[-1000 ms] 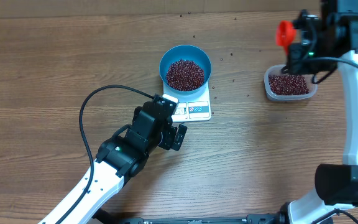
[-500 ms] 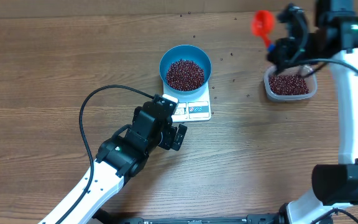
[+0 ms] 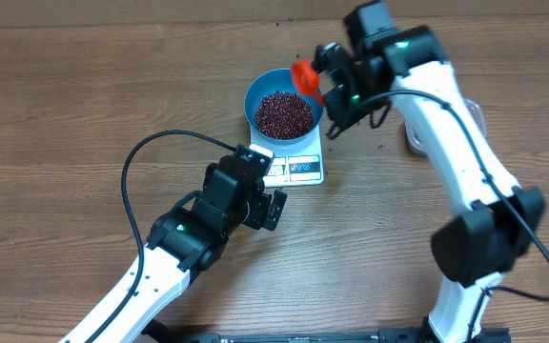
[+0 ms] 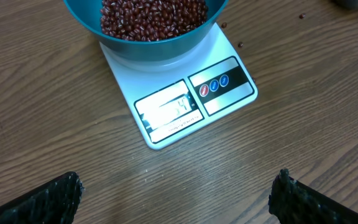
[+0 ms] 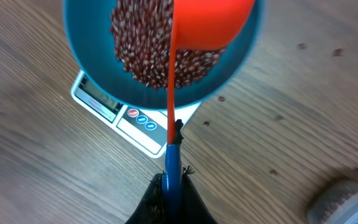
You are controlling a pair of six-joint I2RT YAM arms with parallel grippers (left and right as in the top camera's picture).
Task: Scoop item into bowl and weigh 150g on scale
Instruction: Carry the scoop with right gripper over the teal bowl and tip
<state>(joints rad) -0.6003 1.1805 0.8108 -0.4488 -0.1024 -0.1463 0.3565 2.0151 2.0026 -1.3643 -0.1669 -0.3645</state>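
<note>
The wooden bench (image 3: pixel 65 95) carries a white scale (image 3: pixel 295 170) toward its far edge, with loose beans (image 4: pixel 240 44) scattered just beside it.

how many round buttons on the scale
3, in a row on the scale beside its display: red button nearest the display, then two blue buttons. None seem hidden.
</note>
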